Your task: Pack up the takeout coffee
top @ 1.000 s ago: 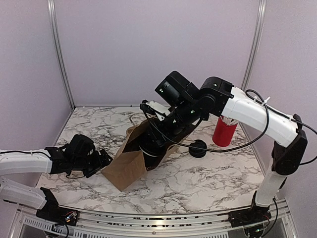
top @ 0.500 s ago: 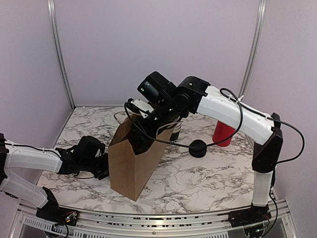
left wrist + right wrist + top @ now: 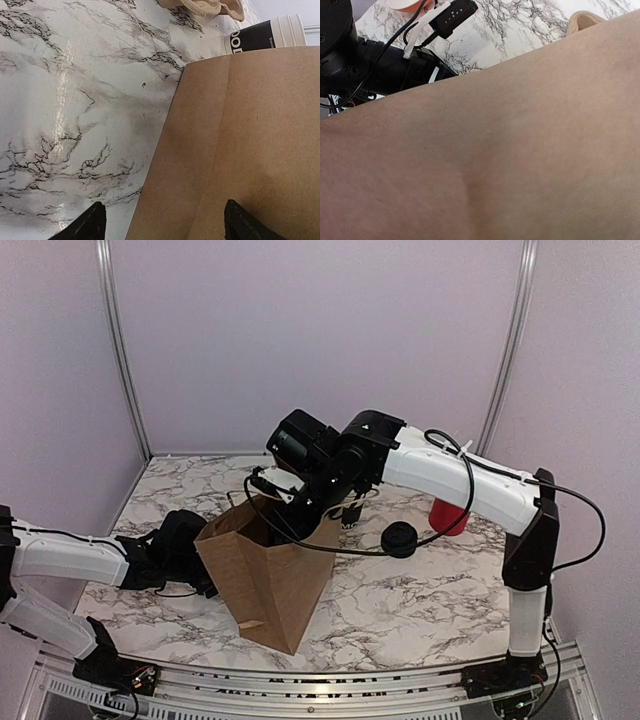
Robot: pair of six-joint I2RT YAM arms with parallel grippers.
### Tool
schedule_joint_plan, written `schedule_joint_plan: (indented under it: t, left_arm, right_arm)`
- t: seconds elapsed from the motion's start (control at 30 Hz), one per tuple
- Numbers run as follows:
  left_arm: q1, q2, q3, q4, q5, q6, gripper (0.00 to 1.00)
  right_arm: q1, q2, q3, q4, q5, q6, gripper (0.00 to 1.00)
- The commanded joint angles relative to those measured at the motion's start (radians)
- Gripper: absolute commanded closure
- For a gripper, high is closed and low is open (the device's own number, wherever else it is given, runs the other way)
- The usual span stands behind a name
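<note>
A brown paper bag [image 3: 265, 585] stands upright with its mouth open at the table's middle. My right gripper [image 3: 292, 512] reaches down into the bag's mouth. Its fingers are hidden, and the right wrist view shows mostly brown paper [image 3: 495, 150]. My left gripper [image 3: 200, 565] is open against the bag's left side, and the bag wall [image 3: 240, 140] fills the space ahead of its spread fingers. One black takeout coffee cup with white lettering [image 3: 260, 35] shows beyond the bag. In the top view it stands behind the bag [image 3: 351, 513] under the right arm.
A stack of black lids [image 3: 400, 538] sits right of the bag. The red cup [image 3: 450, 517] stands at the back right, partly behind the right arm. A tan paper piece [image 3: 210, 6] lies beyond the bag. My left arm [image 3: 385, 60] lies low on the left.
The bag went from lying on its side to standing upright, then turned and shifted toward the front. My right arm moved left and down with it. My left gripper closed in on the bag's left side.
</note>
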Motion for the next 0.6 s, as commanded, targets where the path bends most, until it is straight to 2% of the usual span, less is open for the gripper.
schedule_joint_plan:
  t: [0.0, 0.2, 0.37, 0.47, 0.57]
  left_arm:
    - [-0.002, -0.002, 0.018, 0.001, -0.014, 0.021, 0.18]
    - [-0.002, -0.028, 0.032, -0.026, -0.041, 0.041, 0.18]
    - [-0.003, -0.055, 0.045, -0.07, -0.066, 0.056, 0.18]
    - [-0.002, -0.057, 0.057, -0.078, -0.067, 0.062, 0.18]
    - [-0.002, -0.06, 0.063, -0.08, -0.067, 0.068, 0.18]
  right_arm:
    - [0.035, 0.079, -0.019, -0.054, -0.003, -0.032, 0.46]
    - [0.06, 0.122, -0.106, -0.037, 0.028, -0.029, 0.46]
    - [0.062, 0.101, -0.252, 0.095, -0.011, -0.009, 0.44]
    - [0.066, 0.121, -0.261, 0.124, -0.022, -0.01, 0.37]
    - [0.072, 0.148, -0.257, 0.138, -0.024, -0.015, 0.36]
